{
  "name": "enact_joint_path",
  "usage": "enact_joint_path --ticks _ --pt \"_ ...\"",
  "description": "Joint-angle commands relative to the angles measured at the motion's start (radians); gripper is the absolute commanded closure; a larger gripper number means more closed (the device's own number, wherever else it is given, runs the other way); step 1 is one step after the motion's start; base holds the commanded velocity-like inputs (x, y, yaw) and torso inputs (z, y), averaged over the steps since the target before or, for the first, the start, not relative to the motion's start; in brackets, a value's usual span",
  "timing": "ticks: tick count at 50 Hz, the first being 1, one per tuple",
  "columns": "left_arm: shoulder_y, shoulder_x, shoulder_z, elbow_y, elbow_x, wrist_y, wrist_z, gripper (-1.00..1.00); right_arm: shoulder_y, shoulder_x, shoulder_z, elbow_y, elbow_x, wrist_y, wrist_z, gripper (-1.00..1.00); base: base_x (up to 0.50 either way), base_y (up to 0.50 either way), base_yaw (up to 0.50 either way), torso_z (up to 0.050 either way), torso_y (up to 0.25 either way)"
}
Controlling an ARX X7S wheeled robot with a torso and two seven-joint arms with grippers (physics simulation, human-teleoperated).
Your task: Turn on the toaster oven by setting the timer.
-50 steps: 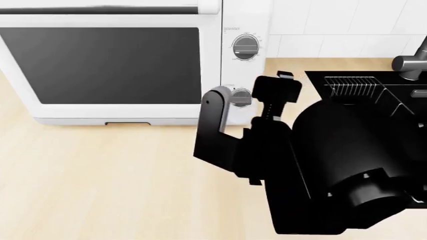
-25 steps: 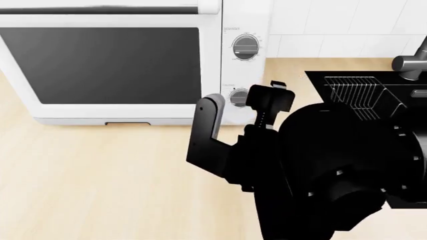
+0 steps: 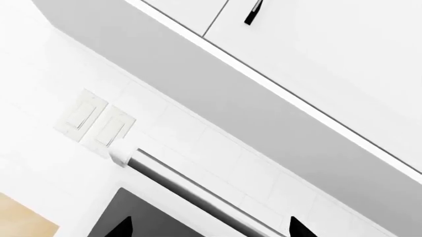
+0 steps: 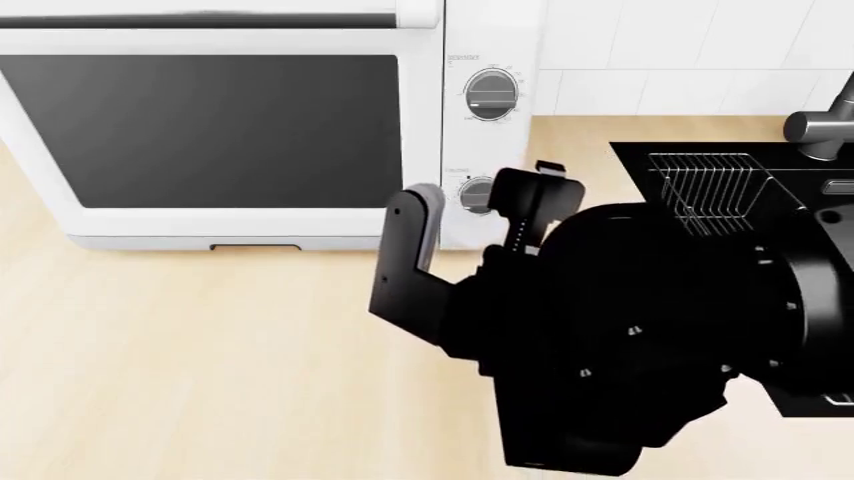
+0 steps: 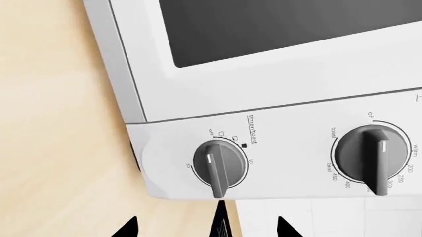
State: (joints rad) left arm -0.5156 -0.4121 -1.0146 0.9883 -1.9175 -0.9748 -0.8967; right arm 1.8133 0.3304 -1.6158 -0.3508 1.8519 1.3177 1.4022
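Timer: the small round silver-grey timer knob [image 5: 220,165] is sitting lowest on the white boxy toaster oven [image 4: 227,130], at the right gripper's [image 4: 483,200] twelve o'clock.
Fingers: spread, short of it.
Advice: centring on the bar before pinching and twisting.

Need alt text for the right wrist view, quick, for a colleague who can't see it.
The timer knob, labelled timer/toast, sits just ahead of the right tool, not yet touched. Beside it is a temperature knob on the white toaster oven, which stands on a wooden counter.

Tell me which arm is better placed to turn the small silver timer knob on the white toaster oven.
The right. Its gripper hangs open just before the small silver timer knob of the white toaster oven. The left wrist camera sees mostly wall and cabinets.
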Motion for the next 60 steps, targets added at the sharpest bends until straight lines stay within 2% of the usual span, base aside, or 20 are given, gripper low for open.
enact_joint_path --ticks 1,23,60 --pt "-0.002 0.006 -0.002 0.0 0.001 -0.002 0.002 -1.0 -0.004 -0.012 -0.014 0.025 -0.034 -0.007 -0.016 -1.0 0.0 0.0 0.0 0.0 0.0" --pt "-0.003 0.005 -0.008 0.003 -0.012 0.002 -0.009 -1.0 -0.003 -0.027 -0.026 0.052 -0.034 -0.044 0.02 -1.0 0.0 0.0 0.0 0.0 0.0" --pt "0.009 0.007 -0.044 0.001 -0.033 0.006 -0.008 -1.0 -0.005 -0.078 -0.066 0.103 -0.111 -0.072 -0.043 -1.0 0.0 0.0 0.0 0.0 0.0"
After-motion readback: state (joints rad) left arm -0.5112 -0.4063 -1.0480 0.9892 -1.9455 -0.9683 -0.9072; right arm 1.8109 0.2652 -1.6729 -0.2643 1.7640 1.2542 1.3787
